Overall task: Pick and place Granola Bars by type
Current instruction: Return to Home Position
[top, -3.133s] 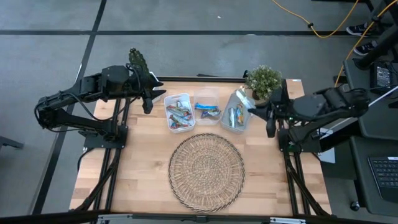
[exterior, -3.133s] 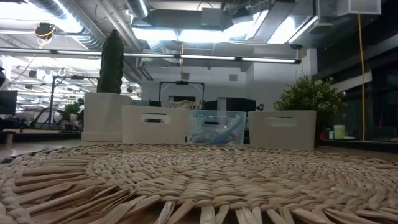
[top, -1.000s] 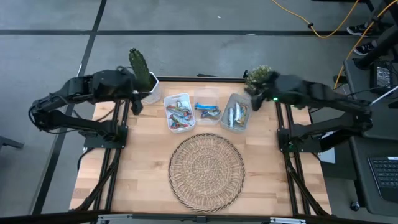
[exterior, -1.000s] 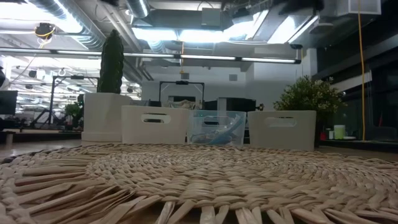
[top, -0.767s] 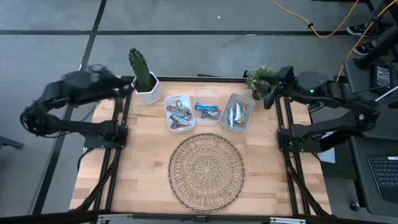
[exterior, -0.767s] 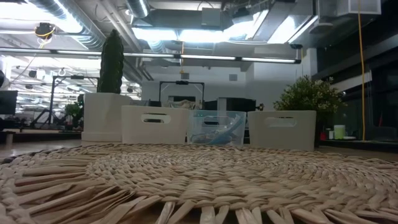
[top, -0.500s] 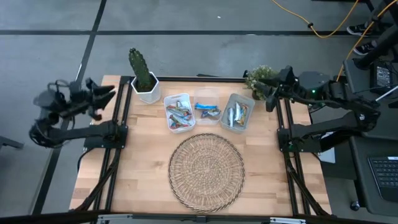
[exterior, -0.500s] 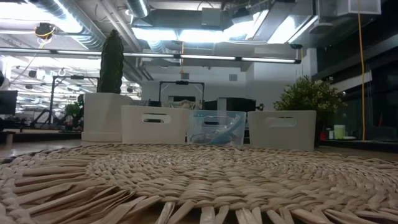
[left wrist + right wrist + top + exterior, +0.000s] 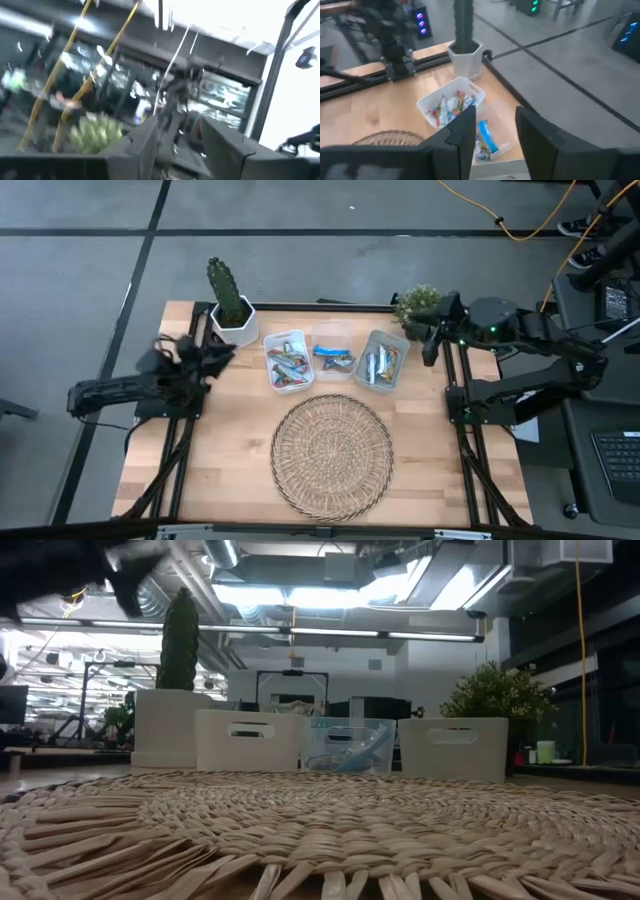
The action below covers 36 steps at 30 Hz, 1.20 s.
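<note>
- Wooden tabletop stands in a wide hall with bright ceiling lights. A round woven mat lies at its front. Three tubs stand in a row at its back, between a cactus and a leafy plant.
- All the Granola Bars I can see are inside the tubs, between the two pairs of jaws. The red-marked ones are in the white tub, nearest to the left jaws. The blue ones are in the clear tub in the middle. The yellowish ones are in the gray tub, nearest to the right jaws. No bar shows on the mat.
- The left arm has changed the most. About three seconds ago its jaws hung just beside the white tub; now it is folded above the left edge. The left jaws are well apart from the tubs, spread with nothing between them, and look out into the room.
- The right arm has drawn back from the gray tub. The right jaws now stand just beside the leafy plant, spread and empty, with the tubs in front of them.
- A bar at the right jaws has gone down into the gray tub during this time. My judgement is that the sorting is finished and only the retreat to rest remains. The right arm seems to have more of that way to go.
</note>
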Available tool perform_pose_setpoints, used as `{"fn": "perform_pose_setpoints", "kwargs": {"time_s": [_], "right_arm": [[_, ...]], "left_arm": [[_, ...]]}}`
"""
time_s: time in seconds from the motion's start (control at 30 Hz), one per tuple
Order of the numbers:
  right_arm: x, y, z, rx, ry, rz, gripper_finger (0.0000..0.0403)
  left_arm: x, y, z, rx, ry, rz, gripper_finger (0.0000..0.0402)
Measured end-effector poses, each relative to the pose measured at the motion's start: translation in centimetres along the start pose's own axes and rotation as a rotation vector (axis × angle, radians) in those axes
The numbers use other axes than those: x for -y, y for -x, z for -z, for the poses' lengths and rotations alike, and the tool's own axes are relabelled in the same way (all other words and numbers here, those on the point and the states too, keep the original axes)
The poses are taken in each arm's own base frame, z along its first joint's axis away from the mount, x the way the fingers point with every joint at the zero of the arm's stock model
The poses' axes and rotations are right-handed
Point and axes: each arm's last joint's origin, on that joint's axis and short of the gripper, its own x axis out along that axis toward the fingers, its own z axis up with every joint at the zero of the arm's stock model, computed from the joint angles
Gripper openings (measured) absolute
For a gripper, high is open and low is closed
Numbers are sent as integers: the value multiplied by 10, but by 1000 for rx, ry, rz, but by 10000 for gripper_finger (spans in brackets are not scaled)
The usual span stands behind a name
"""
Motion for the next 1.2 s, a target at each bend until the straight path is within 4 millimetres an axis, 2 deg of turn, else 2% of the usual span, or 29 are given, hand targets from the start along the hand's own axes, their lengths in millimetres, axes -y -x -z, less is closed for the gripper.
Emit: {"fn": "perform_pose_setpoints", "kwargs": {"time_s": [0.07,0.2,0.3,0.4,0.5,0.63,0.83,1.1,1.2], "right_arm": [[-1,0,2,-25,6,-19,141],[-2,-2,7,-70,48,-66,141],[-5,-7,12,-35,137,-129,141],[-9,-19,24,80,184,-170,141],[-10,-34,50,179,180,-178,141],[-9,-55,101,271,128,-248,141],[-4,-63,166,478,17,-422,141],[10,-61,230,603,-83,-460,141],[10,-63,235,526,-143,-478,141]], "left_arm": [[-8,6,19,-27,54,-7,143],[-9,9,30,-149,76,-1,143],[-9,10,36,-211,-28,10,143],[-13,12,45,-287,-132,-64,143],[-18,16,53,-377,-199,-116,143],[-22,21,64,-501,-149,-172,143],[-22,22,66,-525,-122,-156,143],[-22,21,66,-525,-122,-156,143],[-22,21,66,-525,-121,-156,143]]}}
